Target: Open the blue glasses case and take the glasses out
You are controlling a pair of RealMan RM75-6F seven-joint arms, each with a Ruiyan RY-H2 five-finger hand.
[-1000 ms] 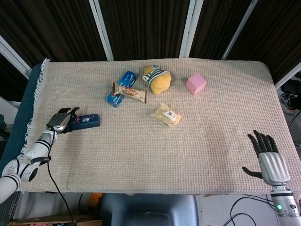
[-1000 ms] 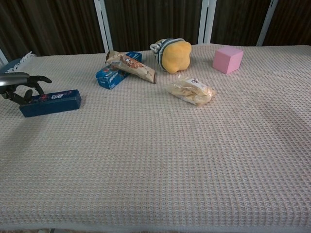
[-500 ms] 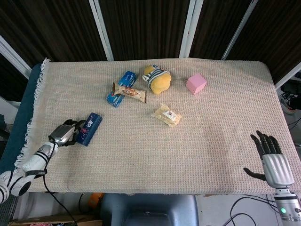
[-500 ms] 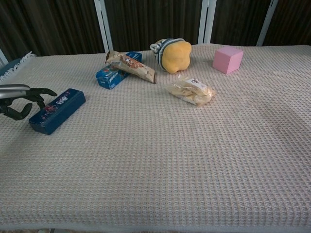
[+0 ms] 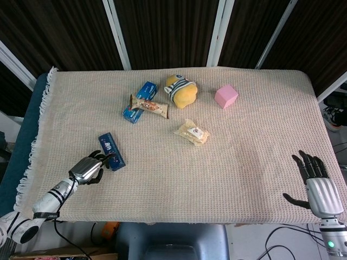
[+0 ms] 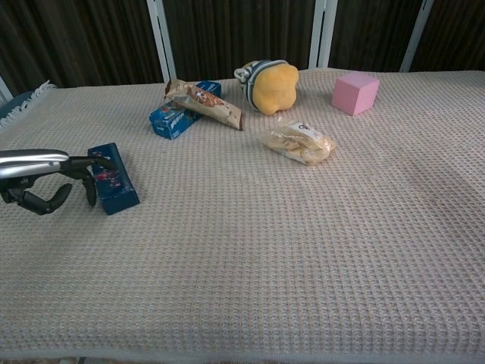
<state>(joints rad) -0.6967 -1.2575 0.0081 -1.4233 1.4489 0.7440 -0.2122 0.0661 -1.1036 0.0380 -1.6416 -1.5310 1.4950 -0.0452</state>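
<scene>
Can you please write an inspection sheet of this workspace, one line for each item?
Surface: table under a beige woven cloth, fringe on its left edge.
Job's things: blue glasses case, closed, flat on the cloth near the front left; glasses not seen.
Clutter: blue snack box with a brown wrapper across it, yellow plush toy, pink cube, clear snack bag.
Hands: left hand has curled fingers against the case's near end; a firm grip cannot be told. Right hand open, at the front right edge, touching nothing.
Cables: black cables below the front edge.
Surroundings: dark panels with white frames behind.
</scene>
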